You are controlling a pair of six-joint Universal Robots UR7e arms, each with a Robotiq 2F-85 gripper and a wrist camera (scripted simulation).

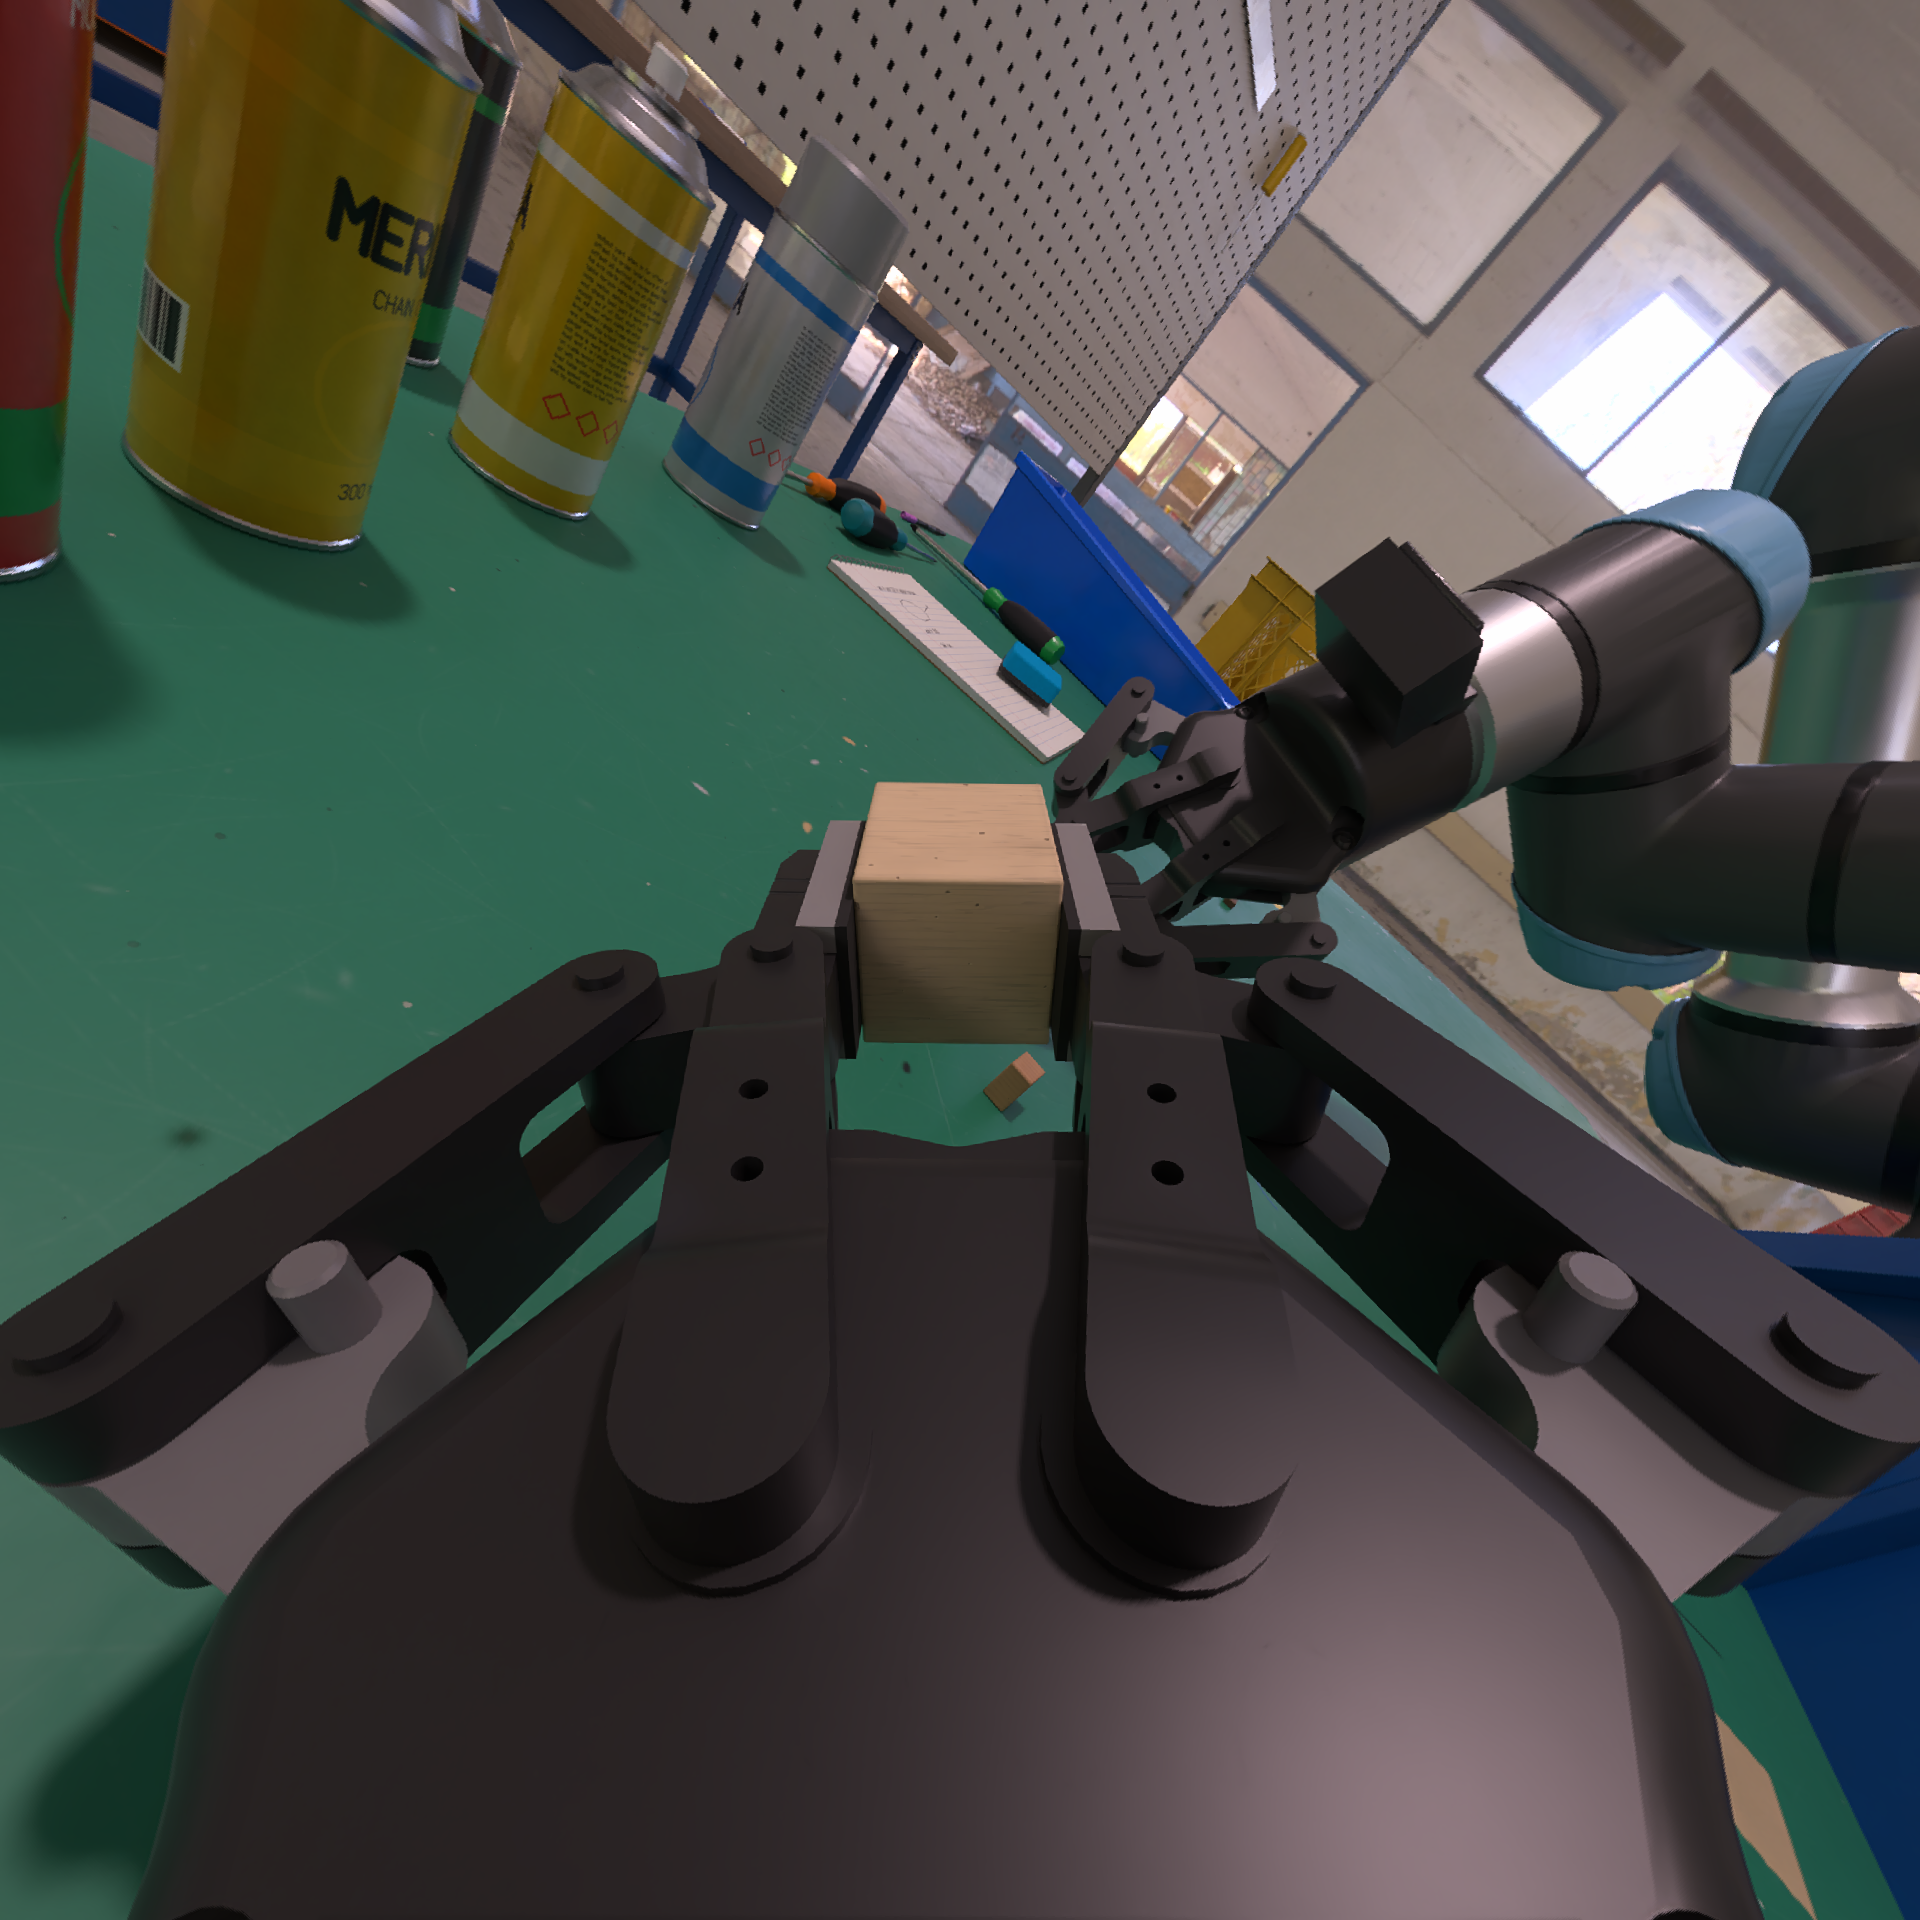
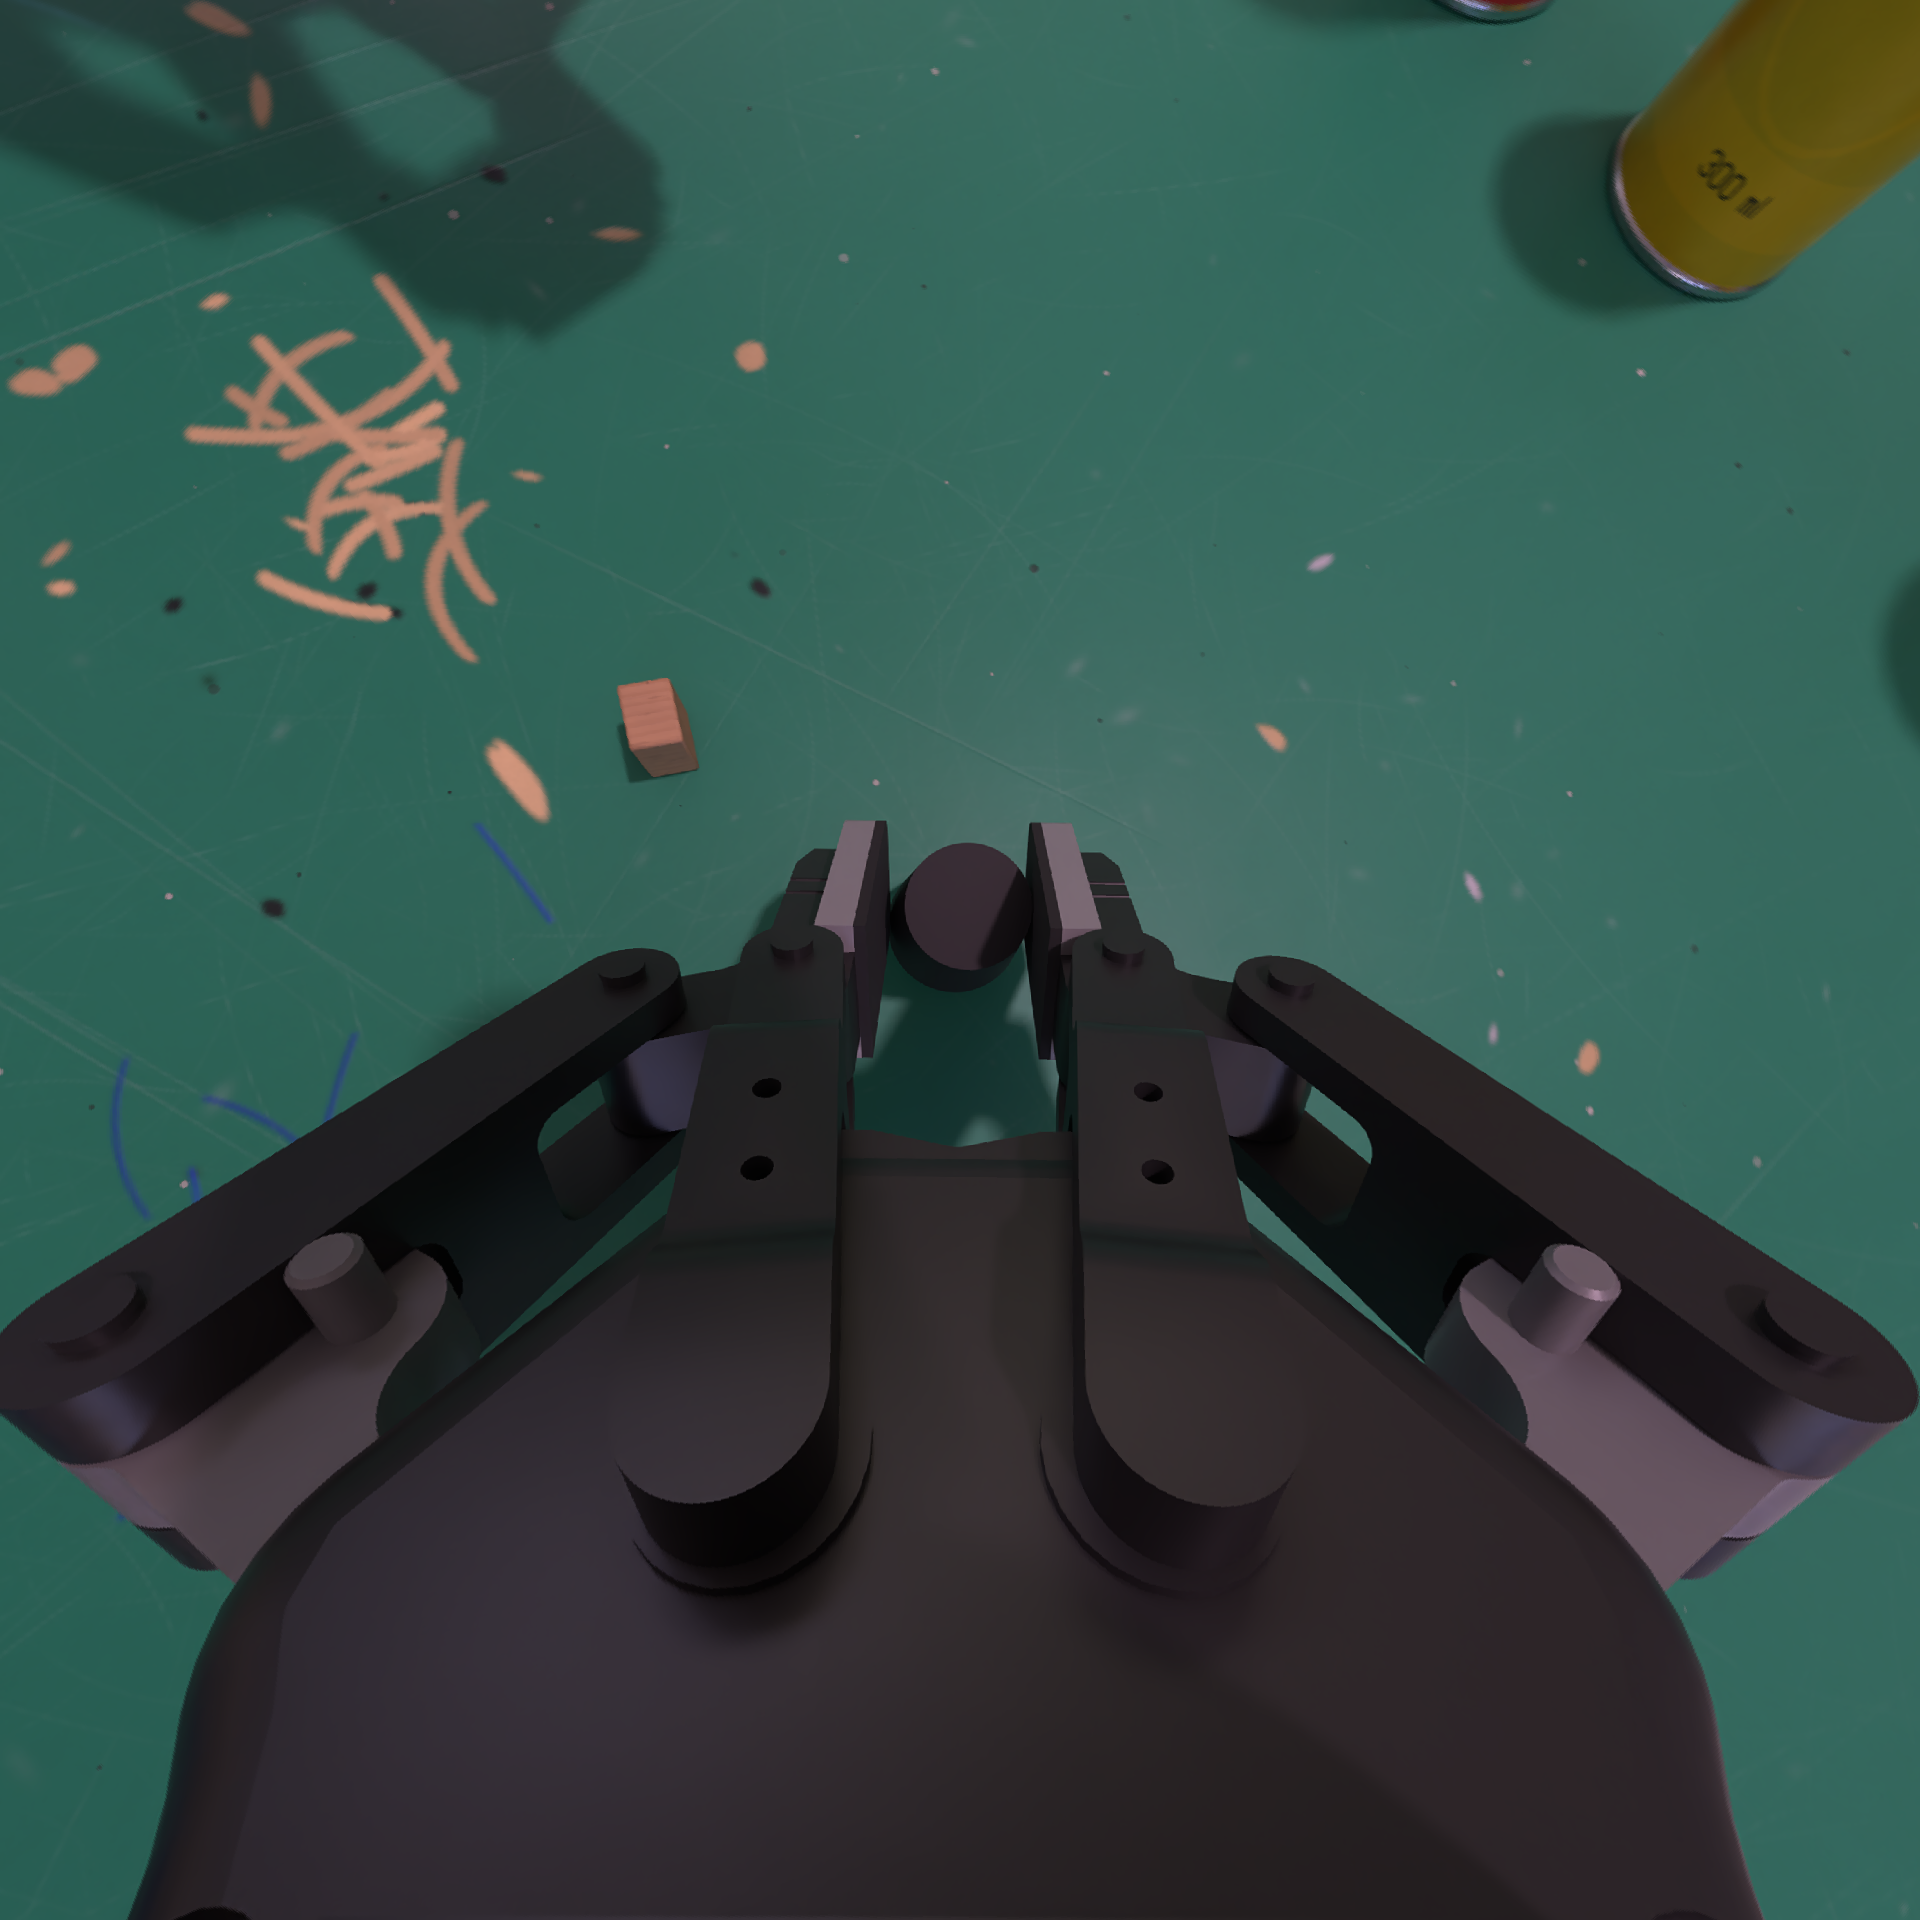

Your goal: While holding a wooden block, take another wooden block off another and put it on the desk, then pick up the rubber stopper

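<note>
My left gripper (image 1: pixel 956 883) is shut on a light wooden block (image 1: pixel 956 935) and holds it above the green desk (image 1: pixel 416 831). A small reddish wooden block (image 1: pixel 1013 1081) lies on the desk below it and also shows in the right wrist view (image 2: pixel 655 727). My right gripper (image 2: pixel 958 904) points down at the desk, its pads closed on the sides of a dark round rubber stopper (image 2: pixel 961 920). In the left wrist view the right gripper (image 1: pixel 1112 821) sits just behind the held block; the stopper is hidden there.
Spray cans stand at the back left: red (image 1: pixel 31 281), two yellow (image 1: pixel 281 270) (image 1: pixel 582 301), one silver (image 1: pixel 779 343). A notepad (image 1: pixel 956 655), screwdrivers (image 1: pixel 1023 623) and a blue bin (image 1: pixel 1081 592) lie farther back. Wood shavings (image 2: pixel 364 468) and a yellow can (image 2: pixel 1745 156) show near the right gripper.
</note>
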